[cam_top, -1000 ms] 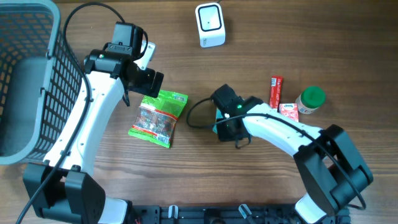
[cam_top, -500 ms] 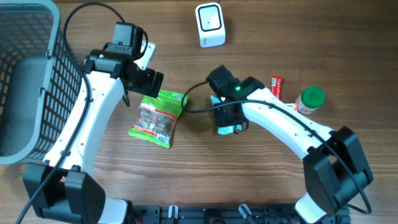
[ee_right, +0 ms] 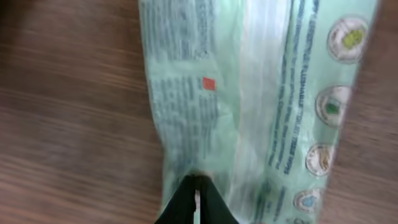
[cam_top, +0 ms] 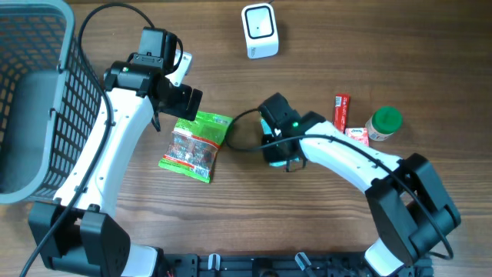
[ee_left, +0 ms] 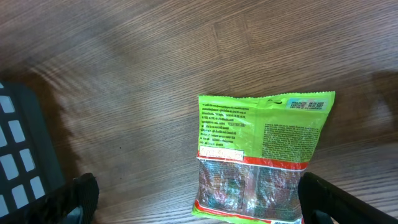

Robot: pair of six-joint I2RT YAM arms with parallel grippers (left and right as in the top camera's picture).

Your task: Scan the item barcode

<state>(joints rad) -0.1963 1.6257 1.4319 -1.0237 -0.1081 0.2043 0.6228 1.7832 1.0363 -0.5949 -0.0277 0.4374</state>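
Observation:
My right gripper (ee_right: 198, 193) is shut on the edge of a pale green printed packet (ee_right: 249, 93), which fills most of the right wrist view above the wooden table. From overhead the right gripper (cam_top: 277, 146) is at mid-table and hides nearly all of the packet. The white scanner (cam_top: 259, 31) stands at the back centre, well apart from it. My left gripper (ee_left: 205, 205) is open and hovers over a green snack bag (ee_left: 261, 155) that lies flat; overhead this bag (cam_top: 196, 145) is just below the left gripper (cam_top: 178, 96).
A grey plastic basket (cam_top: 31, 100) takes up the left edge. At the right lie a red stick packet (cam_top: 341, 111), a small red-and-white packet (cam_top: 357, 136) and a green-lidded jar (cam_top: 383, 123). A black cable loops beside the right wrist.
The right arm has swung and turned its wrist with the packet in its grip, staying near mid-table. The left arm and the snack bag have not moved.

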